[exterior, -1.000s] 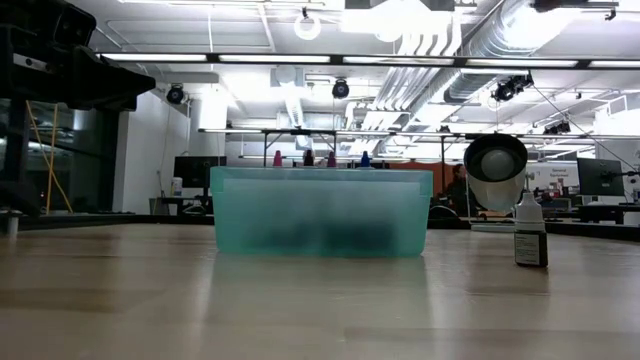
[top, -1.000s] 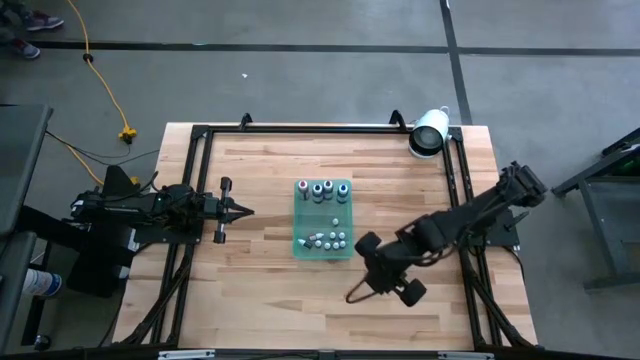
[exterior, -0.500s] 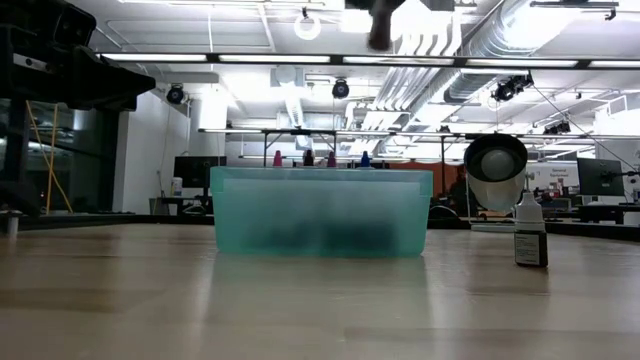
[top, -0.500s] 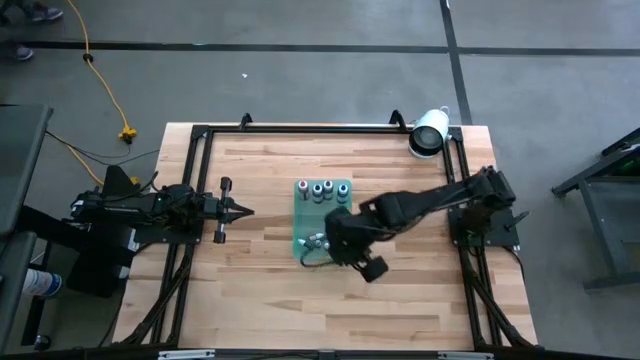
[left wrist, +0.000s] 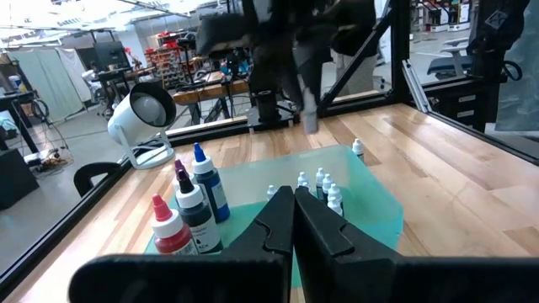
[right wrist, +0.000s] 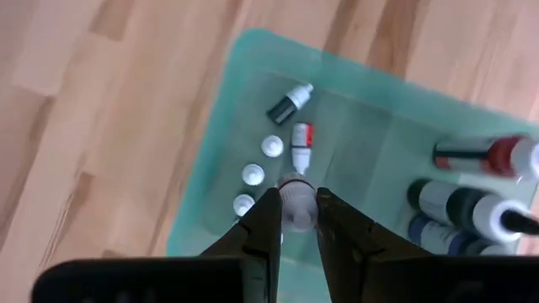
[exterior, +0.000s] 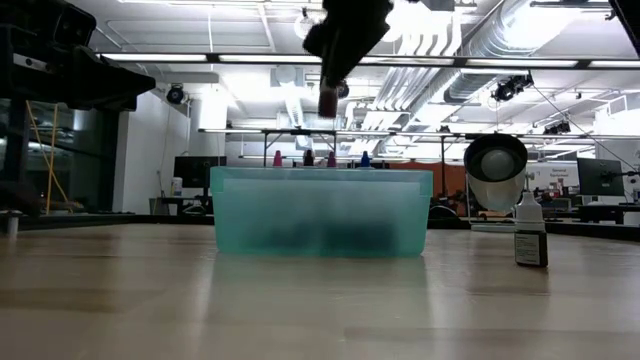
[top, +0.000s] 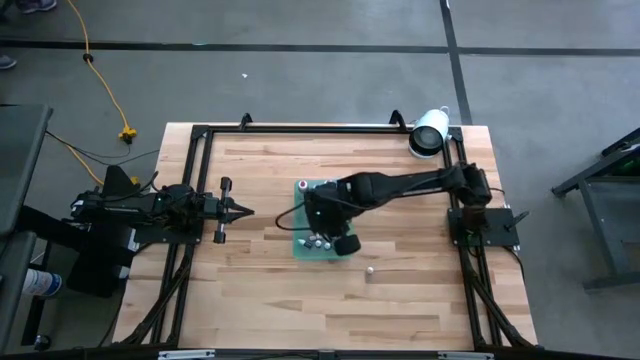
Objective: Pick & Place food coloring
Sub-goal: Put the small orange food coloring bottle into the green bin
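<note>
A translucent green tray (top: 297, 200) stands mid-table. At its far end stand larger food coloring bottles with red (left wrist: 168, 229), dark and blue (left wrist: 208, 181) tops; small whitish ones (right wrist: 259, 160) stand and lie at its near end. My right gripper (right wrist: 295, 220) hovers above the tray (exterior: 320, 215), shut on one small bottle (exterior: 327, 100). Another small bottle (top: 369, 270) stands on its base on the wood, right of the tray. My left gripper (top: 245, 209) waits shut at the table's left, pointing level at the tray. My right gripper pinches the small bottle's upper part (right wrist: 295, 192) between its two fingertips. The fingers slant steeply down from above. The bottle hangs about upright below them, lifted clear above the tray.
A large white cylinder (top: 430, 130) lies at the table's far right corner. A black frame (top: 300, 128) runs along the table's edges. Bare wood lies near the front edge and on both sides of the tray.
My right gripper has swung from the table's near right part toward the left and far side, ending above the tray, with its wrist rolled somewhat. Its fingers have stayed shut. The bottle standing right of the tray has kept its place.
</note>
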{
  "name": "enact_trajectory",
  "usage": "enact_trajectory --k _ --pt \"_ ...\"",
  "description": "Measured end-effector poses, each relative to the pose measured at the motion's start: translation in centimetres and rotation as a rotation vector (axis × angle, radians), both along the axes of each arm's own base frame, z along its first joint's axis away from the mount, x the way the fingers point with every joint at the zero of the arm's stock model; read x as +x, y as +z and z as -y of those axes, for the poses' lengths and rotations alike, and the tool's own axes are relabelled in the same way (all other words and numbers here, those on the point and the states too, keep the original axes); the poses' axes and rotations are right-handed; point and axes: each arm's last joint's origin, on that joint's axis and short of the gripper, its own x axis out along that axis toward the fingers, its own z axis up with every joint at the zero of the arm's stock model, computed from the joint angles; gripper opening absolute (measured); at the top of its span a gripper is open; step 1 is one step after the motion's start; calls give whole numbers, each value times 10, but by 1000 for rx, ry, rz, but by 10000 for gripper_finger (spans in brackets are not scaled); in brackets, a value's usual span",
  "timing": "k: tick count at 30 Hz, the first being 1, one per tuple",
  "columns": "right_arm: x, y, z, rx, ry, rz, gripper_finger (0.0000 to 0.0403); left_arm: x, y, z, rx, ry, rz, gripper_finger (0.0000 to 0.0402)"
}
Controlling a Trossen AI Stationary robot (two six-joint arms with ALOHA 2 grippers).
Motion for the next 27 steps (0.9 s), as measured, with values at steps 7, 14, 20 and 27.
enact_trajectory --k 7,14,20,27 --pt "15 -29 25 54 -211 -77 55 0 0 0 0 0 0 0" --pt "30 -56 44 102 -391 -100 55 0 0 0 0 0 0 0" --pt "40 -78 53 115 -496 -116 55 0 0 0 0 0 0 0" --pt "43 -89 56 67 -657 -85 55 0 0 0 0 0 0 0"
